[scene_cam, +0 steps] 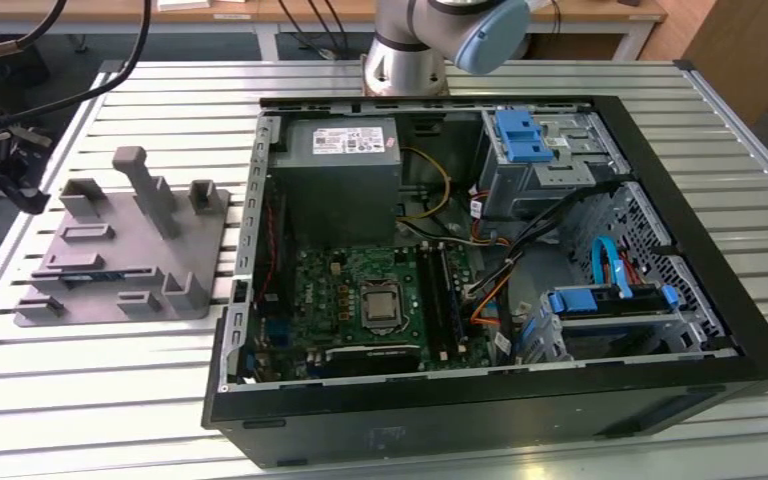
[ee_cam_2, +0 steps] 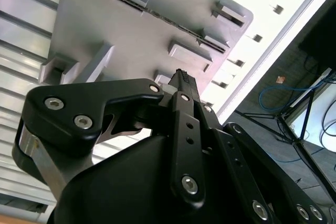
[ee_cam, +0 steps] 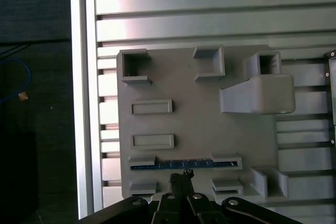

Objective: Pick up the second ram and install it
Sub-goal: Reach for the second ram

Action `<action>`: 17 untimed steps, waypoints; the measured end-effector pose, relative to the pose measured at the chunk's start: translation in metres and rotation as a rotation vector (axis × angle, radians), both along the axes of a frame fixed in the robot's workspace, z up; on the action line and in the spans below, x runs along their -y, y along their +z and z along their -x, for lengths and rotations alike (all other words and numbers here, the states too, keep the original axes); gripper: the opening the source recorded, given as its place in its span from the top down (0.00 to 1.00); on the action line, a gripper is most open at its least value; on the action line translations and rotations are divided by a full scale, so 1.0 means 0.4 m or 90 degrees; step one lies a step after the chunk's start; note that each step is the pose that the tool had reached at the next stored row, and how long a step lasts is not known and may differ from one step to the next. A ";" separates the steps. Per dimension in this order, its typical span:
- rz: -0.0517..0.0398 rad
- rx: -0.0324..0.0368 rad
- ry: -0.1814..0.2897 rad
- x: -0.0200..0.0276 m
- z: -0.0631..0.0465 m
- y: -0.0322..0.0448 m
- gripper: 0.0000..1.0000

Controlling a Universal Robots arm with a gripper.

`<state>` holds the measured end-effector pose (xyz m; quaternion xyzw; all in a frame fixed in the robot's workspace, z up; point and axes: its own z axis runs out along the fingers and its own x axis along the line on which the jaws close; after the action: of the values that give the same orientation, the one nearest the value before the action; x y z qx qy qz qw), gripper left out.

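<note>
In the exterior view the grey tray (scene_cam: 205, 242) lies on the slatted metal table (scene_cam: 91, 400) toward the exterior view's left, at nine o'clock from the open computer case (scene_cam: 491, 410). A tall post (scene_cam: 151, 190) rises near the tray's twelve o'clock edge, with shorter blocks around it. The second ram (scene_cam: 101, 274) stands on edge in a slot toward the tray's seven o'clock corner. It is a thin dark-blue strip between two low holders.

In the first wrist view the gripper (ee_cam: 181, 176) hangs over the tray (ee_cam: 199, 124) with its fingers pressed together and nothing between them. Its tips are above the middle of the ram (ee_cam: 157, 166); whether they touch it I cannot tell. In the second wrist view the gripper (ee_cam_2: 182, 75) points at the tray (ee_cam_2: 105, 19), and the ram (ee_cam_2: 168, 22) shows as a dark line running between two slotted holders.

Inside the case, the grey power supply (scene_cam: 337, 160) sits at eleven o'clock and the green motherboard (scene_cam: 337, 290) at seven o'clock. The long black sockets (scene_cam: 440, 295) run just at three o'clock of the processor seat (scene_cam: 381, 305); what stands in them I cannot tell. Blue drive brackets sit at one o'clock (scene_cam: 524, 135) and at four o'clock (scene_cam: 611, 300). The arm's base (scene_cam: 404, 60) stands on the table at twelve o'clock, just beyond the case.
</note>
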<state>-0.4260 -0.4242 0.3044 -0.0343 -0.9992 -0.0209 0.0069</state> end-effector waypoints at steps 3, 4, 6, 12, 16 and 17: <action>0.0000 0.0000 0.000 0.001 0.003 -0.005 0.90; 0.0000 0.0000 0.000 0.002 0.004 -0.007 0.90; 0.0000 0.0001 0.000 0.003 0.005 -0.010 0.90; 0.0000 0.0000 0.000 0.006 0.011 -0.019 0.90; 0.0000 0.0000 0.000 0.008 0.014 -0.025 0.90; 0.0000 0.0000 0.000 0.008 0.015 -0.027 0.90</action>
<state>-0.4321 -0.4275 0.2936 -0.0344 -0.9992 -0.0209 0.0069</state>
